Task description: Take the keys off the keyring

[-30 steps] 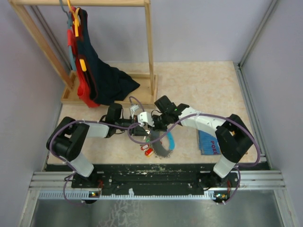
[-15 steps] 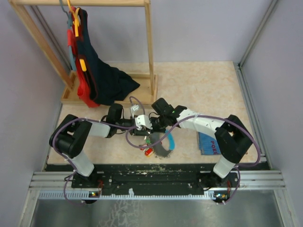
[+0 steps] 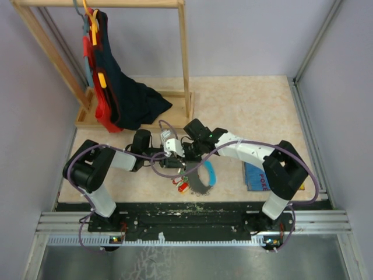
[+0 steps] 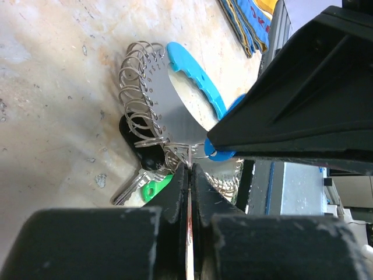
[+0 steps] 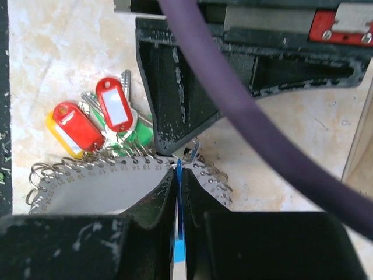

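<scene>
Where the two arms meet at the middle of the tabletop (image 3: 262, 111), the left end effector (image 4: 187, 169) is seen closed, its fingers pressed together on a thin wire ring of the keyring (image 4: 154, 99). A narrow red line is seen between those fingers, but what it belongs to cannot be told. The right end effector (image 5: 178, 172) is likewise closed, and a blue key (image 4: 214, 154) is pinched edge-on by its head between the fingertips. The tips of both end effectors are brought nearly together, just above the ring-lined edge of the grey strap.

The keyring is laid on the tabletop beneath them, its strap curved into a loop with a light-blue patch (image 4: 195, 81) on the far side. The other keys (image 5: 116, 111) are gathered just beside the strap: two red heads, a yellow one under them and a green one touching the rings.

A folded blue cloth (image 3: 256, 175) is seen well apart, to the right. A wooden clothes rack (image 3: 185, 58) with hanging garments is stood at the back left.
</scene>
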You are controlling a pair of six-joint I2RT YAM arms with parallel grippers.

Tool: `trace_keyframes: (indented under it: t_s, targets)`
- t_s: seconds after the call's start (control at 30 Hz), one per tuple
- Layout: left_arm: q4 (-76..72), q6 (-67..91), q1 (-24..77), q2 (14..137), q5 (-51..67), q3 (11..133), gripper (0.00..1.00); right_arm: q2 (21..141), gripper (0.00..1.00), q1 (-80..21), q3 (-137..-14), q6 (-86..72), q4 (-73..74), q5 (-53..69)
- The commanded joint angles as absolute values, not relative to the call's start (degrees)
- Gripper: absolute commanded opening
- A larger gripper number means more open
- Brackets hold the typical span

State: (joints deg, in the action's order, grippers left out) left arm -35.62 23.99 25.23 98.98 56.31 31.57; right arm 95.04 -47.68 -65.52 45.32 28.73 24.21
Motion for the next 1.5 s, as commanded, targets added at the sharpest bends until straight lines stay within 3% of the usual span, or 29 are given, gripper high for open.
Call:
trace_keyframes:
  t_s: [0.0, 0.47, 0.83, 1.03, 1.33, 1.47]
  targets:
    - [-39.7, 23.0, 24.8, 99.7, 55.5, 29.9, 0.00, 97.4, 0.07, -49.0, -70.2, 43.0, 30.9, 28.1]
    - [-45.1, 21.1, 24.8, 97.6, 54.4, 26.5, 0.00, 99.1, 0.12, -47.5, -74.2, 42.7, 37.9, 40.7]
    - [-44.9, 20.7, 24.8, 97.0, 54.5, 26.3, 0.00, 98.0, 0.29, -44.8, -74.2, 45.2, 40.4, 45.3]
    - [-44.9, 20.7, 24.8, 96.5, 54.7, 26.2, 0.00, 97.5, 0.31, -43.7, -74.4, 45.1, 40.6, 46.7]
    - [-44.9, 19.9, 25.0, 93.8, 54.8, 25.5, 0.00, 97.6, 0.30, -39.9, -70.7, 38.6, 32.0, 46.7]
    - [-44.9, 19.5, 25.3, 91.8, 55.0, 25.2, 0.00, 98.4, 0.34, -39.6, -68.0, 36.0, 26.7, 46.7]
